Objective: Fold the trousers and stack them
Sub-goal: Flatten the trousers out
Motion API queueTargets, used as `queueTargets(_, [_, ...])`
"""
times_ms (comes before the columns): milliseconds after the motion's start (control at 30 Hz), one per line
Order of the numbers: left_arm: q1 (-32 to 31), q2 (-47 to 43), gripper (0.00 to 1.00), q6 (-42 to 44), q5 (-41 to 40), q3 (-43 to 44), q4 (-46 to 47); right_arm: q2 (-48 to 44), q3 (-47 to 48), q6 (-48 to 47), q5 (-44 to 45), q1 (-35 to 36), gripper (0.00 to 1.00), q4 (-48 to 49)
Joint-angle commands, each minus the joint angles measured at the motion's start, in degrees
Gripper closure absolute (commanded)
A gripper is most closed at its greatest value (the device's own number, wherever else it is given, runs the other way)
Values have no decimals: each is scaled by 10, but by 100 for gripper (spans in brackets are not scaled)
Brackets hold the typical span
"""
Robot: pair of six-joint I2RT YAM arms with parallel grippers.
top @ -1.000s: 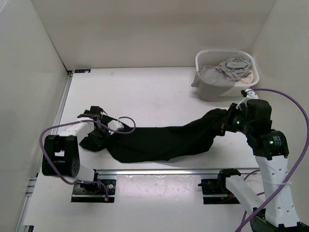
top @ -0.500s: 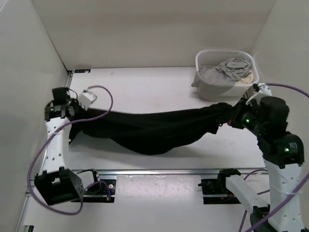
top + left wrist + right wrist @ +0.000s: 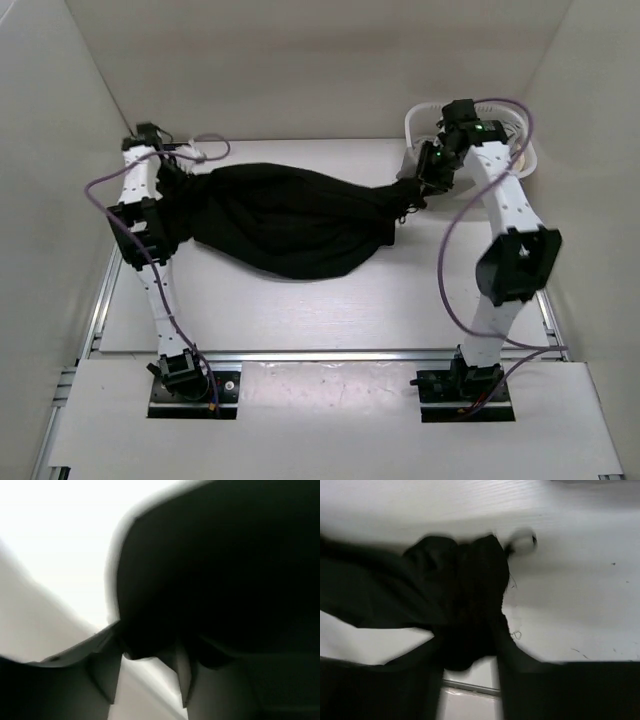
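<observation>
The black trousers [image 3: 290, 220] lie stretched left to right across the far half of the table, sagging toward me in the middle. My left gripper [image 3: 170, 175] is at their left end, near the left wall. In the left wrist view its fingers [image 3: 107, 680] stand apart, with the trousers [image 3: 225, 570] bunched between the tips. My right gripper [image 3: 415, 190] is at the right end, just in front of the basket. Its jaws are also spread in the right wrist view, and a dark bunch of the trousers [image 3: 450, 590] hangs between them.
A white laundry basket [image 3: 420, 112] stands at the far right, with a grey garment [image 3: 405, 165] draped over its side, close behind my right gripper. White walls close in the left, far and right sides. A metal rail [image 3: 330, 353] runs along the near edge.
Both arms reached from the near table to the far half, lifting and stretching the trousers between them. Both grippers, shut on the cloth before, now have their jaws spread.
</observation>
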Motion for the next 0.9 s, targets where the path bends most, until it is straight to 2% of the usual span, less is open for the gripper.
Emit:
queueTargets(0, [-22, 35, 26, -42, -44, 41, -60, 46, 130, 32, -15, -8, 41, -40])
queueTargets(33, [-22, 24, 19, -54, -38, 26, -42, 59, 146, 41, -9, -8, 37, -40])
queueTargets(67, [-22, -8, 7, -77, -33, -20, -21, 69, 156, 55, 0, -8, 28, -35])
queueTargets(100, [-17, -27, 0, -83, -25, -46, -1, 69, 156, 55, 5, -8, 24, -35])
queueTargets(167, [-5, -65, 0, -98, 8, -85, 33, 39, 108, 62, 20, -3, 20, -16])
queueTargets(267, [28, -130, 0, -115, 55, -125, 33, -30, 10, 62, 26, -3, 20, 25])
queueTargets(300, [36, -166, 0, -115, 55, -159, 33, -47, -66, 79, 20, -3, 20, 49])
queueTargets(367, [36, -206, 0, -110, 60, -205, 33, -90, -146, 98, 1, 3, 22, 90])
queueTargets(400, [36, -226, 0, -110, 60, -256, 46, -100, -216, 120, -10, 16, 24, 111])
queueTargets(467, [36, -285, 0, -110, 60, -309, 60, -106, -262, 141, -16, 30, 30, 162])
queueTargets(567, [41, -359, 0, -104, 60, -410, 95, -70, -279, 164, -1, 60, 38, 182])
queueTargets(633, [41, -395, 0, -98, 66, -467, 108, -16, -253, 172, 26, 78, 44, 173])
queueTargets(733, [47, -491, 0, -98, 99, -499, 128, 46, -223, 172, 33, 96, 47, 168])
queueTargets(767, [67, -570, 0, -104, 123, -504, 142, 56, -223, 181, 40, 96, 45, 182])
queueTargets(833, [92, -639, 0, -104, 194, -486, 161, 76, -223, 190, 40, 101, 42, 201])
queueTargets(867, [92, -624, 0, -122, 223, -386, 136, 76, -223, 195, 46, 106, 42, 221])
